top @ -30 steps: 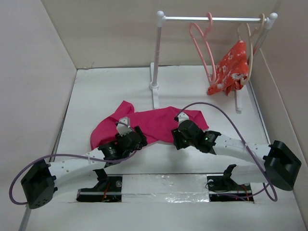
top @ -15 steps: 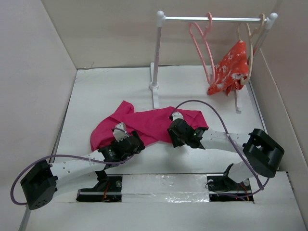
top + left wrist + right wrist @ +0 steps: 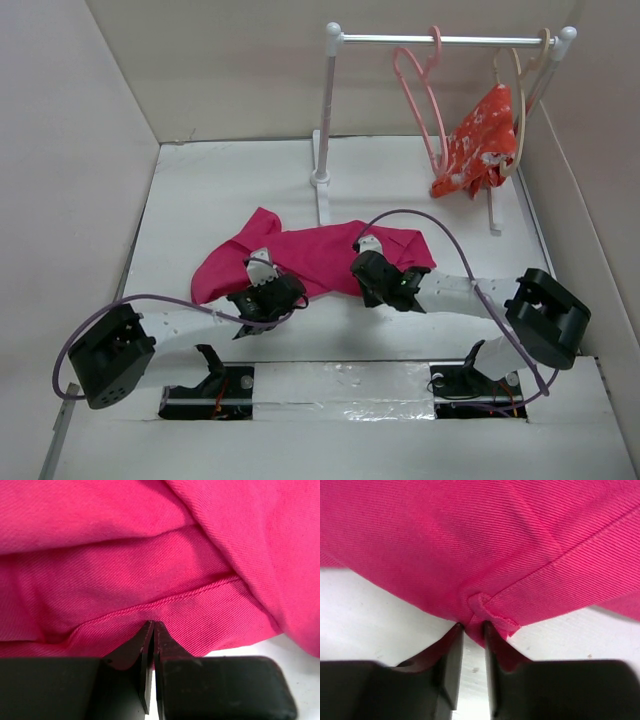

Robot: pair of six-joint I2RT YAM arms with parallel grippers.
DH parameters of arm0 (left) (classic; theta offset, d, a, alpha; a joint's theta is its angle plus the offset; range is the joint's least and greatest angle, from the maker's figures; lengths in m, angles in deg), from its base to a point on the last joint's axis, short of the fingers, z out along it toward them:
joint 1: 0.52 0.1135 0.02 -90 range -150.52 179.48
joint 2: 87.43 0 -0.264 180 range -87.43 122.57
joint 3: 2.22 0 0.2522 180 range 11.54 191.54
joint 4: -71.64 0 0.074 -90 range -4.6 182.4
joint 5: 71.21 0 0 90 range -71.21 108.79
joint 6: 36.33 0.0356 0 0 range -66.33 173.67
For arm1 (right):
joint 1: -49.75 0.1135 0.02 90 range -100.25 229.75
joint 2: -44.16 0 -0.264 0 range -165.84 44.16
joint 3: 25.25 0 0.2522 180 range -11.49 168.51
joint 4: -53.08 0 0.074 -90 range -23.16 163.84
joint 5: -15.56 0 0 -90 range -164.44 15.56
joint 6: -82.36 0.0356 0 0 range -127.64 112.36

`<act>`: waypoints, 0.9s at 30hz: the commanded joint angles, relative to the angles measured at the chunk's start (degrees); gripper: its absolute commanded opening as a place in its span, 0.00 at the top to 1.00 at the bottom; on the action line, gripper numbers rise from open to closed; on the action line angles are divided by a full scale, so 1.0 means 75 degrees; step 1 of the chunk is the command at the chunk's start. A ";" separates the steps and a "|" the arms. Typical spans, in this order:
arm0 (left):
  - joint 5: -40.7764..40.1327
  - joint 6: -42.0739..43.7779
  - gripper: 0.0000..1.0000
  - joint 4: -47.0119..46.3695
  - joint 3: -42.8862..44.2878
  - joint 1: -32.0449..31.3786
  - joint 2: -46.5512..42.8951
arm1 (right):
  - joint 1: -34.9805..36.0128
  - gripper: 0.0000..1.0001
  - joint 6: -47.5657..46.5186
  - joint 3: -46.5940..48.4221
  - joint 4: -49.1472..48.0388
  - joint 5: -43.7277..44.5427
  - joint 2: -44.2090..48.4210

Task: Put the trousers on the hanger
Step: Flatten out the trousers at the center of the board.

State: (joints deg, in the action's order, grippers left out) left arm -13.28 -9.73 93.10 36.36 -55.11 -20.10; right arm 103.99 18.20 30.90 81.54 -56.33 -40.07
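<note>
The magenta-pink trousers (image 3: pixel 320 255) lie crumpled on the white table floor, in front of the rack. My left gripper (image 3: pixel 259 263) is at their near left edge. In the left wrist view its jaws (image 3: pixel 152 625) are pressed together on the stitched hem of the trousers (image 3: pixel 150 555). My right gripper (image 3: pixel 368 243) is at their near right edge. In the right wrist view it (image 3: pixel 472 626) pinches a small fold of the trousers (image 3: pixel 470 540) between nearly closed fingers. The salmon-pink hanger (image 3: pixel 425 100) hangs empty on the rail at the back right.
A white clothes rack (image 3: pixel 325 110) stands at the back with its foot just behind the trousers. A cream hanger (image 3: pixel 522 95) on the same rail carries an orange-red flowered garment (image 3: pixel 480 140). Box walls close in the left, back and right sides.
Both grippers have closed on the trousers' near edge. The right arm lowered its gripper slightly. The left arm's elbow swung inward and its gripper shifted slightly right.
</note>
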 commanded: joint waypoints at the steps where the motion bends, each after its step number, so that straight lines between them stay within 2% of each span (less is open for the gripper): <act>1: -0.0293 -0.0102 1.00 0.0425 -0.0122 0.0083 -0.0607 | 0.0221 0.81 0.0432 -0.0051 0.0032 0.0455 0.0388; 2: -0.0421 -0.0067 1.00 0.0542 -0.0180 0.0153 -0.0947 | 0.0221 0.91 0.0444 0.0031 0.0230 0.0677 0.0541; 4: -0.0411 0.0108 1.00 0.0555 -0.0250 0.0304 -0.1310 | 0.0420 0.99 0.0456 0.0147 0.0488 0.0877 0.0927; 10: -0.0178 0.0588 1.00 0.0544 -0.0566 0.0751 -0.2646 | 0.1146 1.00 0.0363 0.1178 0.1894 0.1136 0.2685; 13: 0.0046 0.0765 1.00 0.0567 -0.0602 0.0962 -0.3069 | 0.1615 1.00 0.0281 0.2103 0.2352 0.1358 0.3377; 18: 0.0443 0.1397 1.00 0.0147 -0.0509 0.0962 -0.3352 | 0.1617 1.00 -0.0059 0.3533 0.2798 0.1908 0.4022; 20: 0.0736 0.1866 1.00 -0.0135 -0.0450 0.0880 -0.3306 | 0.0799 1.00 -0.0293 0.3664 0.2891 0.1981 0.4046; 22: 0.0703 0.2030 1.00 -0.0405 -0.0368 0.0461 -0.3247 | -0.0009 1.00 -0.0492 0.3455 0.2706 0.1468 0.4105; 23: 0.0656 0.2275 0.95 -0.0522 -0.0321 0.0296 -0.3235 | -0.0953 1.00 -0.0725 0.3256 0.2298 0.1232 0.4221; 24: 0.0574 0.2312 0.88 -0.0605 -0.0251 0.0132 -0.3189 | -0.1449 1.00 -0.0820 0.3068 0.2085 0.0998 0.4269; 25: 0.0295 0.2335 0.74 -0.0652 -0.0123 -0.0230 -0.3049 | -0.2510 1.00 -0.0902 0.2684 0.1642 0.0694 0.4269; 27: 0.0082 0.2324 0.64 -0.0687 -0.0005 -0.0513 -0.2850 | -0.3559 1.00 -0.0961 0.2318 0.1160 0.0272 0.4129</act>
State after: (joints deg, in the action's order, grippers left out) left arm -10.07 4.81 91.42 33.04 -55.89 -43.16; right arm 87.34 14.42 51.73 97.96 -51.07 -8.37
